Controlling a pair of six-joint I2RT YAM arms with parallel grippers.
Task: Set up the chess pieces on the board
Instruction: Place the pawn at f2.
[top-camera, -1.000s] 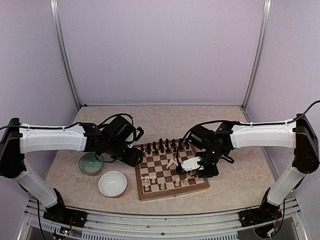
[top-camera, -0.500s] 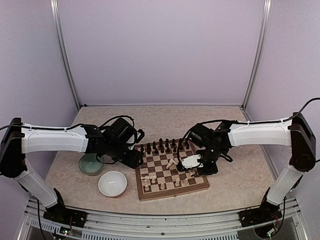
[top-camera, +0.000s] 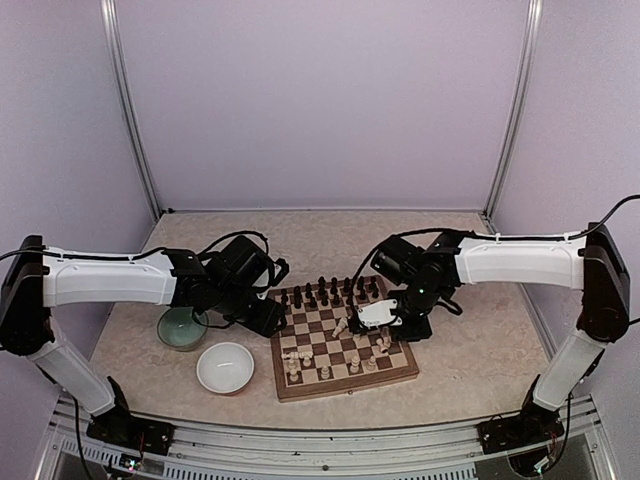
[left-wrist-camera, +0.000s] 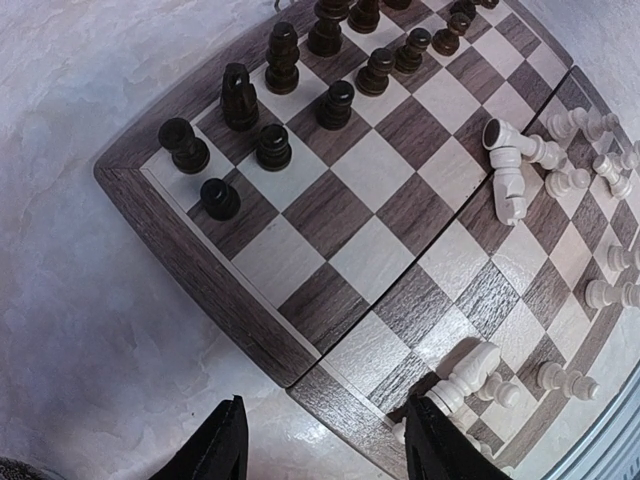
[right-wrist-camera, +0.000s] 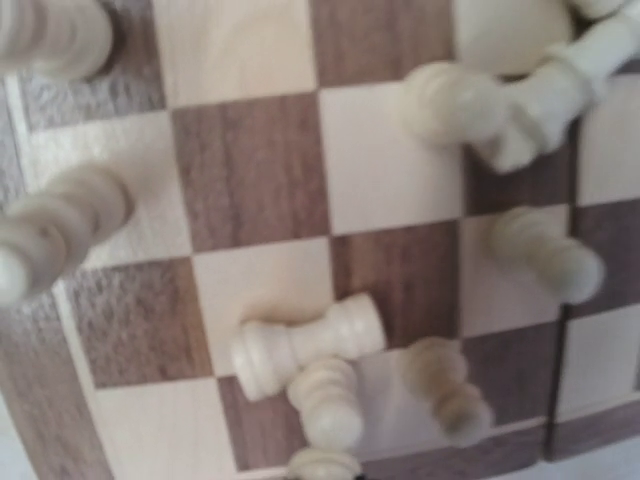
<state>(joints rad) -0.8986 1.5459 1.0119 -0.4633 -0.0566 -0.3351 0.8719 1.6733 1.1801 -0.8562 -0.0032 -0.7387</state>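
The board (top-camera: 340, 345) lies between my arms. Dark chess pieces (top-camera: 325, 292) stand in rows along its far side, also in the left wrist view (left-wrist-camera: 282, 58). Cream chess pieces (top-camera: 298, 360) are scattered on the near half, some lying flat (left-wrist-camera: 508, 165). My left gripper (left-wrist-camera: 335, 450) hangs open over the board's left edge, nothing between its fingers (left-wrist-camera: 225, 445). My right gripper (top-camera: 378, 322) hovers shut low over the board's right half. Its fingertips are out of its wrist view. There a cream pawn (right-wrist-camera: 327, 400) sits at bottom centre beside a fallen cream rook (right-wrist-camera: 305, 345); I cannot tell if the pawn is held.
A green bowl (top-camera: 182, 327) and a white bowl (top-camera: 225, 367) stand left of the board, close under my left arm. Bare marbled tabletop (top-camera: 470, 350) lies right of the board. Purple walls enclose the table.
My right gripper has moved a little farther away across the board, staying shut. The left arm and its open gripper have not moved.
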